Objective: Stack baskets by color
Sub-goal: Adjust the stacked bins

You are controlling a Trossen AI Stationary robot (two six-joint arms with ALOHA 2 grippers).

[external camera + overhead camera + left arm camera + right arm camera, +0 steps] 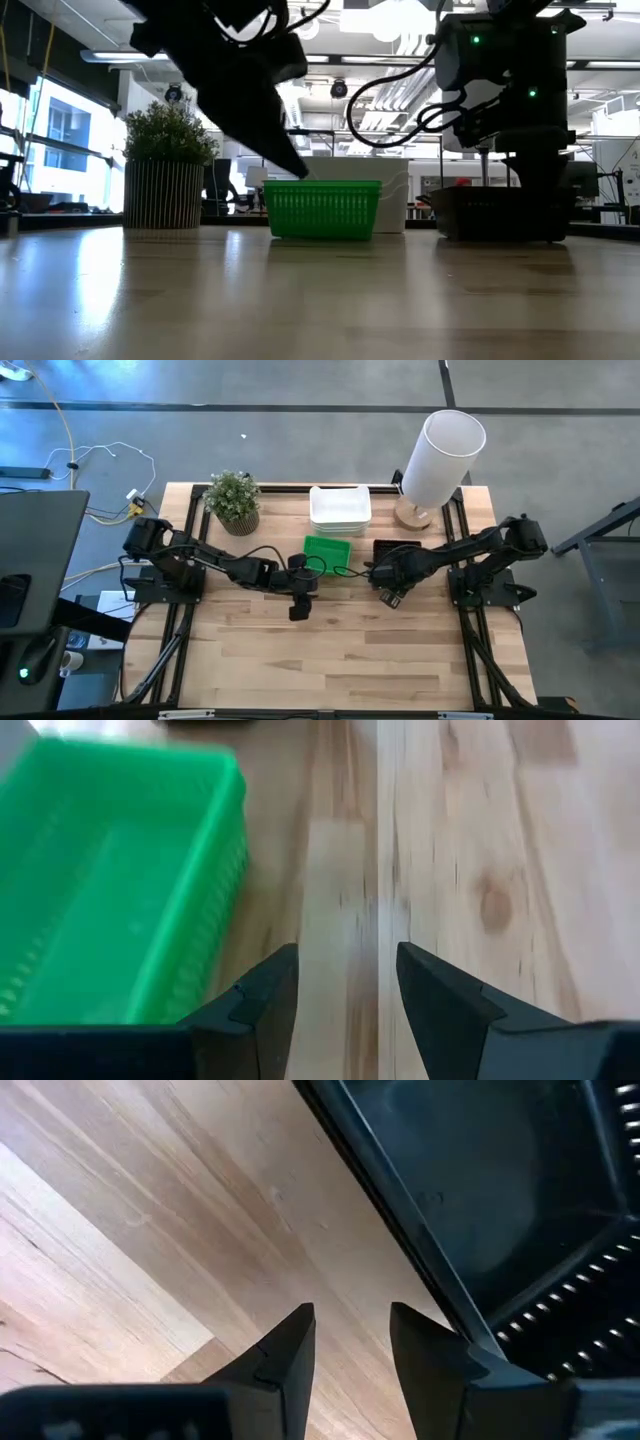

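Green basket, no legible markings

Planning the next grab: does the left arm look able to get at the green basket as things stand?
Probably yes: the left gripper is open, empty, right beside the green basket, nothing between.

I could read no text, label, brand, number or sign on anything in any of my views.

Both arms reach toward the frame's centre. The left gripper and right gripper hang empty, fingers parted.
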